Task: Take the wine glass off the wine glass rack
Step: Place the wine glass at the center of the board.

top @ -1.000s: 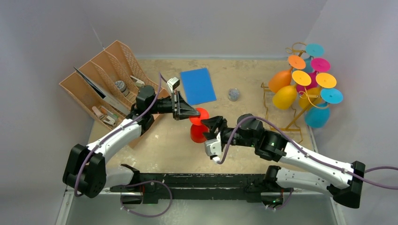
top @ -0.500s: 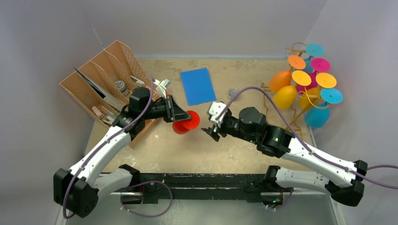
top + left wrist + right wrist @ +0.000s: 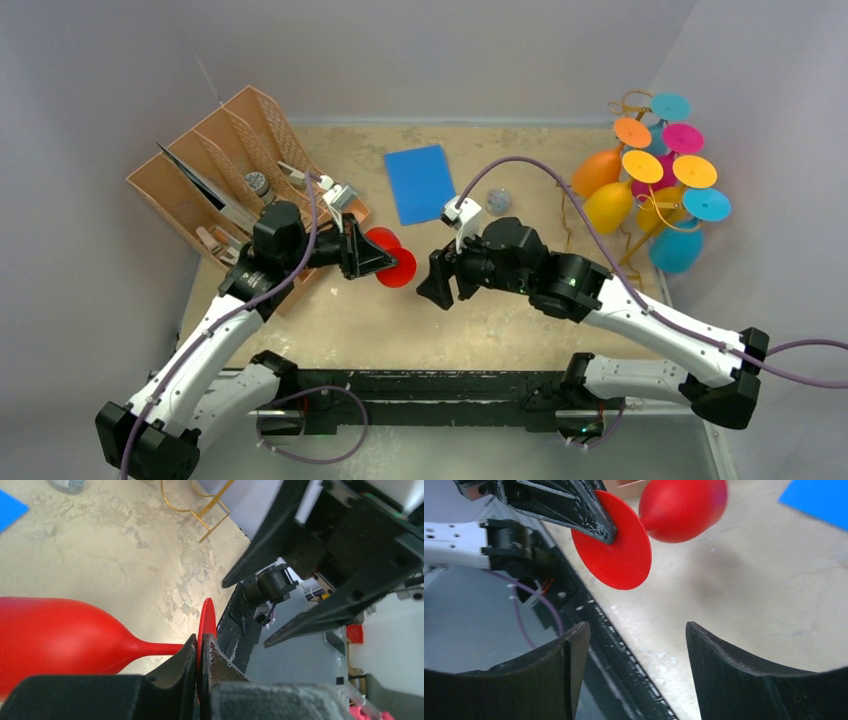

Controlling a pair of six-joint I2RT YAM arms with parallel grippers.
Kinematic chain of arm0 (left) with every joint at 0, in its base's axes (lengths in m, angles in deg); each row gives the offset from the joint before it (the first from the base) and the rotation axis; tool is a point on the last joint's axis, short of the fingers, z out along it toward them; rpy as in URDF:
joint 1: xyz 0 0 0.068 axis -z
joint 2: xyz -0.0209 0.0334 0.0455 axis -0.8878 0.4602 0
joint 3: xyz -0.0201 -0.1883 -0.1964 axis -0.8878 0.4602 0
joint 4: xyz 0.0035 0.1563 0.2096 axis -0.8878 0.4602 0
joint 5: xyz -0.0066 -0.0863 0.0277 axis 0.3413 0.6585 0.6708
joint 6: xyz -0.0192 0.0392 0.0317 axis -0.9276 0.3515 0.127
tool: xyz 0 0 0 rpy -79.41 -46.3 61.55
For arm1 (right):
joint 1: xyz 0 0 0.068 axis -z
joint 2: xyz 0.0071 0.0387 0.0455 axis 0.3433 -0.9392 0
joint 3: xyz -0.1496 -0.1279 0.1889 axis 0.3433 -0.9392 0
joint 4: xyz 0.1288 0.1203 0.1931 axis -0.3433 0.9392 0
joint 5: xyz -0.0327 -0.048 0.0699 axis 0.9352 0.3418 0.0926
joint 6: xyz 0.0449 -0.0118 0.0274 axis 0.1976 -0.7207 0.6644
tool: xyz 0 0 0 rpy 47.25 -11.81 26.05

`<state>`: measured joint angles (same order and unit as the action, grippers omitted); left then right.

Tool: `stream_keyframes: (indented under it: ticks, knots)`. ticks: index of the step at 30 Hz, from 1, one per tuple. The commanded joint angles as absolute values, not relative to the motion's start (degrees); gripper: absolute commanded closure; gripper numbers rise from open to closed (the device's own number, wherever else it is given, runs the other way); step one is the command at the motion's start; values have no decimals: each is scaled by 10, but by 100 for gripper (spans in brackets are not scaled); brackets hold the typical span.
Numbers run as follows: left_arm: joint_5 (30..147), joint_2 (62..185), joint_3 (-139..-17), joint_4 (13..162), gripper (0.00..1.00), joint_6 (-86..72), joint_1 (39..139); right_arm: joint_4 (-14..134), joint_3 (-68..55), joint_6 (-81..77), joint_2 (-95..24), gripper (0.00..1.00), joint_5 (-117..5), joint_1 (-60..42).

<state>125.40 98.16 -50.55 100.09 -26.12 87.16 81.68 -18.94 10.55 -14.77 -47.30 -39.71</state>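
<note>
We found the left gripper [image 3: 202,641] pressed together on the thin edge of the foot disc [image 3: 616,545] of the red wine glass [image 3: 70,635]. The glass hung roughly upside down in the air above the table [image 3: 380,325], with its stem running from the jaws to the bowl. The right gripper [image 3: 634,628] faced that foot across a short gap, with its fingers spread and nothing between them. In the top view the glass hung near the middle of the table, just in front of the brown organizer tray [image 3: 190,190] and near the blue card [image 3: 420,183]. It was well apart from the wine glass rack [image 3: 628,258] at the far right, where orange, yellow, teal and magenta glasses hung from the rails. We judged the removal itself complete, since the red glass was clear of the rack and carried by the left arm alone. The step in hand appeared to be passing the glass to the right gripper. The next move would call for closing the right gripper on the foot disc. It would then call for opening the left gripper only once the right one held the foot. We considered the pinch on the disc edge a weak hold against the weight of the bowl, so slow motion was advised. The right arm should move in to take the foot disc.
</note>
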Motion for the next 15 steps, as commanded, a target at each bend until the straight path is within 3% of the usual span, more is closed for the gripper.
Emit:
stream_keyframes:
  ticks: [1, 8, 11, 15]
  knots:
    - [1309, 949, -497, 951, 100, -205, 873, 789, -184, 183, -171, 29, -575, -378]
    - [1380, 938, -490, 888, 100, -215, 874, 668, -207, 229, -200, 48, -767, -304]
    - [1372, 930, -494, 888, 100, -219, 874, 637, -201, 220, -205, 51, -787, -304]
    - [1372, 928, -493, 873, 100, -228, 875, 625, -215, 224, -201, 64, -799, -304]
